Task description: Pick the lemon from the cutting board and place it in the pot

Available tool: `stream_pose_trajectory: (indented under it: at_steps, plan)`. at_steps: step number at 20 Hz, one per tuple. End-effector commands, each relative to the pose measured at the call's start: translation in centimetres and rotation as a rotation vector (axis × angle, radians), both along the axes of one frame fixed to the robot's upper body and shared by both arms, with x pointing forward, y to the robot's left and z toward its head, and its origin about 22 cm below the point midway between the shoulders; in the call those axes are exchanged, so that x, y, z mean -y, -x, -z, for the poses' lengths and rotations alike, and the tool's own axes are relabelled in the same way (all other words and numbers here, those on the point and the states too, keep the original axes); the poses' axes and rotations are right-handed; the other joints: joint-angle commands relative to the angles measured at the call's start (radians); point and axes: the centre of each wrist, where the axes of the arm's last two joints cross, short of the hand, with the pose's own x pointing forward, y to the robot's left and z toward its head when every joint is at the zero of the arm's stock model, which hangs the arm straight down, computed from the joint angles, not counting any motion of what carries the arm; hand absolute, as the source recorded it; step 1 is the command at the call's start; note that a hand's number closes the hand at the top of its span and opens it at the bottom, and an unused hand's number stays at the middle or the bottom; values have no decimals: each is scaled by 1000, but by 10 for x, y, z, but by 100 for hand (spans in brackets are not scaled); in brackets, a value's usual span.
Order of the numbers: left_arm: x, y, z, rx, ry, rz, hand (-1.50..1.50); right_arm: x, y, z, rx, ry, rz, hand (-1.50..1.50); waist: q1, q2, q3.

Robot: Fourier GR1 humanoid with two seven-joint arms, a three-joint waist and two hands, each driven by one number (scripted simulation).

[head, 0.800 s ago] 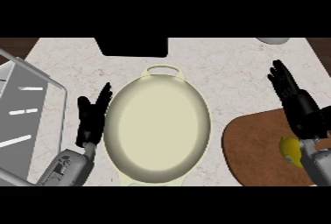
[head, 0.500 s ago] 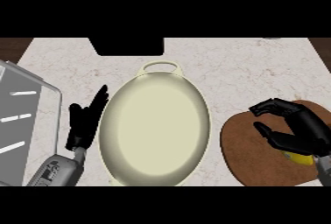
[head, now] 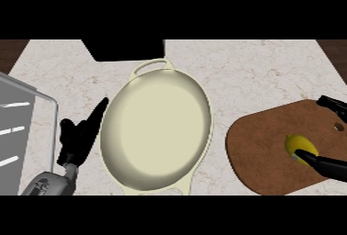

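The yellow lemon point(head: 300, 145) lies on the brown cutting board point(head: 264, 142) at the right. My right hand point(head: 327, 165) comes in at the right edge. Its thumb tip rests against the lemon's near side, while its fingers point(head: 331, 103) are spread well beyond the lemon, not closed on it, so the hand is open. Most of that hand is cut off by the view's edge. The cream oval pot point(head: 159, 126) stands empty in the middle. My left hand point(head: 79, 136) rests open beside the pot's left rim, fingers straight.
A grey metal rack point(head: 17, 133) fills the left edge. A black block point(head: 125, 49) sits behind the pot's far handle. The cutting board has a small hole point(head: 337, 126) near its right end. Marbled counter shows between pot and board.
My right hand came down from a raised spread pose, curled over the board, and now sits further right with thumb and fingers either side of the uncovered lemon. The left hand barely moved.
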Motion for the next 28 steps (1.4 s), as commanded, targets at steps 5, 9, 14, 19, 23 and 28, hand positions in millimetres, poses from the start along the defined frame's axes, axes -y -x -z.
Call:
stream_pose_trajectory:
  at_steps: [5, 9, 14, 19, 23, 28]
  plan:
    - [5, 14, 18, -55, 5, 66, 0, 43, 33, -70, -173, 187, -39, -150, 18, 12, -10]
    - [-14, 15, 9, -55, 8, 72, 0, 40, 42, -88, -353, 211, -53, -150, 24, 10, -9]
    - [15, 2, 13, -39, 24, 109, 0, 47, 17, -84, -509, 184, -29, -150, 61, 21, -7]
    - [3, -10, 2, -39, 9, 108, 0, 39, 21, -76, -701, 323, -120, -150, 54, 20, -7]
    - [16, -12, 8, -47, 12, 105, 0, 31, 9, -47, -771, 444, -155, -150, 66, 23, -6]
    - [4, 6, 10, -55, 17, 111, 0, 50, 7, -4, -751, 445, -131, -150, 53, 16, -6]
